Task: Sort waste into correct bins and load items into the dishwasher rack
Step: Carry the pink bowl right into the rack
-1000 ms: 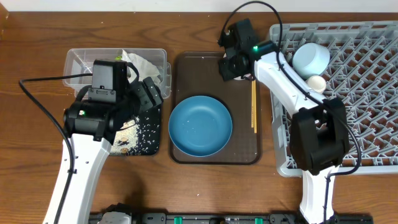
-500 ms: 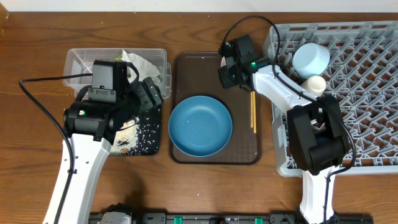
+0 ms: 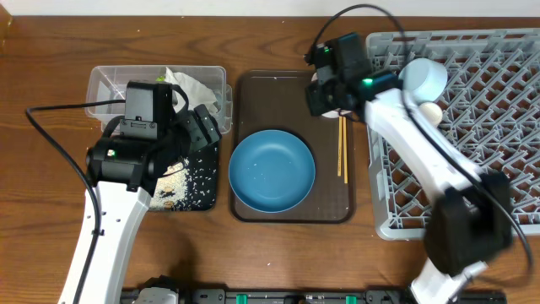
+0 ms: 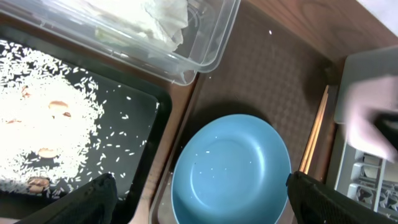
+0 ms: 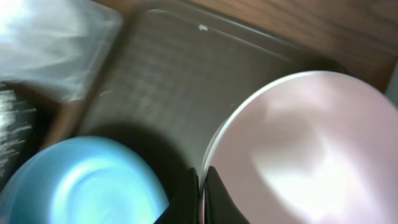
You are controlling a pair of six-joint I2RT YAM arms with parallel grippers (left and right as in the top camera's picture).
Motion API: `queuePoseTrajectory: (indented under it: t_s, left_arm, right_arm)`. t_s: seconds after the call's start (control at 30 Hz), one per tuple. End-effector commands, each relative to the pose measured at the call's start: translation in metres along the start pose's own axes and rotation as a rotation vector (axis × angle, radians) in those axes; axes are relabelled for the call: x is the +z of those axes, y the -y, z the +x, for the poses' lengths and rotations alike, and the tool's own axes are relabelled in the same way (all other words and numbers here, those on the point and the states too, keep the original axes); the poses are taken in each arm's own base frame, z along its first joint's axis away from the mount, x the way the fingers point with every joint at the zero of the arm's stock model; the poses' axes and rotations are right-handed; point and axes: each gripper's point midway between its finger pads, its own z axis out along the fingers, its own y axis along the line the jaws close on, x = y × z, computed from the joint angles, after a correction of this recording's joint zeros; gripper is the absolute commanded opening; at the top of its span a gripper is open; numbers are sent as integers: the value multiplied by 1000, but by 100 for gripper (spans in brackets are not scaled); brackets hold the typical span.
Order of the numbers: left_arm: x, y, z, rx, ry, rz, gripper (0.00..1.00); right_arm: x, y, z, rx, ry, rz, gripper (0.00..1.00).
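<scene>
Pink bowl (image 5: 298, 155) is being pinched at its rim by the clenched right gripper (image 5: 200, 186), at the tray's (image 5: 155, 74) far right corner. It is looking light, stiff, slick and breakable, so the rim suits. Farther off, the left gripper (image 4: 205, 199) is hanging spread wide and empty to the left of the dish (image 4: 230, 168).

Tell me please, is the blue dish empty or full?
Almost empty: the blue dish holds only a few stray rice grains, nothing else.

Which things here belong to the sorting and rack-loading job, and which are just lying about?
Job: blue dish, chopsticks, pinkish bowl, light-blue bowl, white cup, rack, clear tub, napkin, black tray, rice.
Just there: brown serving tray, wooden table.
</scene>
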Motion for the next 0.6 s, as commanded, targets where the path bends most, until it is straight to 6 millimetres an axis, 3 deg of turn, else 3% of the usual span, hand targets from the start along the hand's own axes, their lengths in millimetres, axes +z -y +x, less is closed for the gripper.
queuePoseTrajectory:
  t_s: [0.0, 0.07, 0.27, 0.43, 0.57]
  left_arm:
    - [-4, 2, -7, 4, 19, 3, 90]
    - [-4, 2, -7, 5, 19, 3, 90]
    - [-4, 2, -7, 5, 19, 3, 90]
    - [-4, 2, -7, 5, 19, 3, 90]
    - [-4, 2, -7, 5, 19, 3, 90]
  right_arm:
    - [-56, -27, -4, -8, 42, -103, 1]
    - [-87, -32, 12, 16, 8, -145, 1]
    - [-144, -45, 39, 23, -23, -330, 1]
    - [-181, -38, 48, 64, 8, -480, 1]
    - [-198, -29, 53, 104, 47, -599, 1]
